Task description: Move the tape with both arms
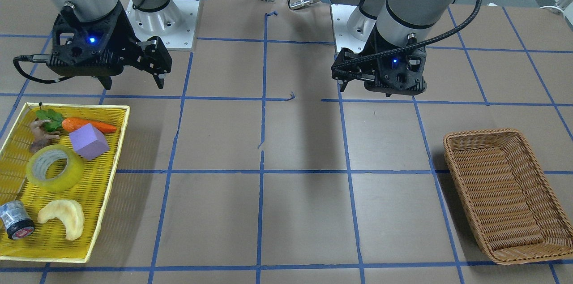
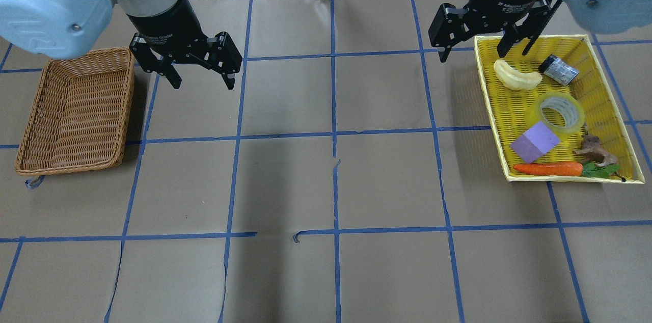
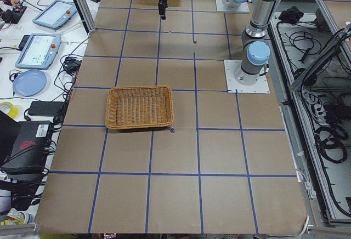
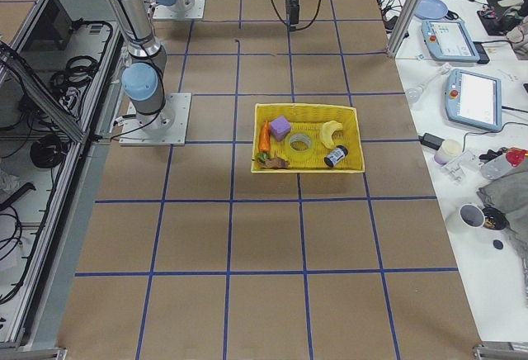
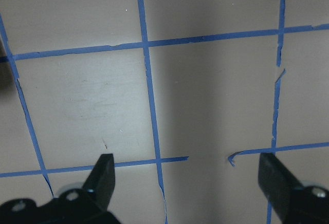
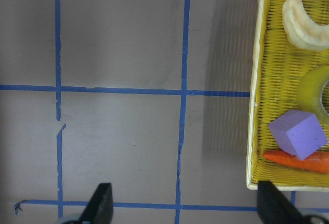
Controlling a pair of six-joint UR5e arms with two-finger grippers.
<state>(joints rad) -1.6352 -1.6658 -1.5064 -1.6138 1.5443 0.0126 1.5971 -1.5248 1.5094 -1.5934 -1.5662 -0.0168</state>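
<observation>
The tape is a translucent yellow roll with a pale core. It lies flat in the yellow tray on the robot's right side, and shows in the overhead view and at the right wrist view's edge. My right gripper is open and empty. It hovers above the table at the tray's edge nearest the table's middle, apart from the tape. My left gripper is open and empty, in the air beside the wicker basket.
In the tray with the tape lie a purple cube, a carrot, a pale curved piece, a grey cylinder with a black-and-red end and a brown root. The basket holds nothing. Blue tape lines grid the table.
</observation>
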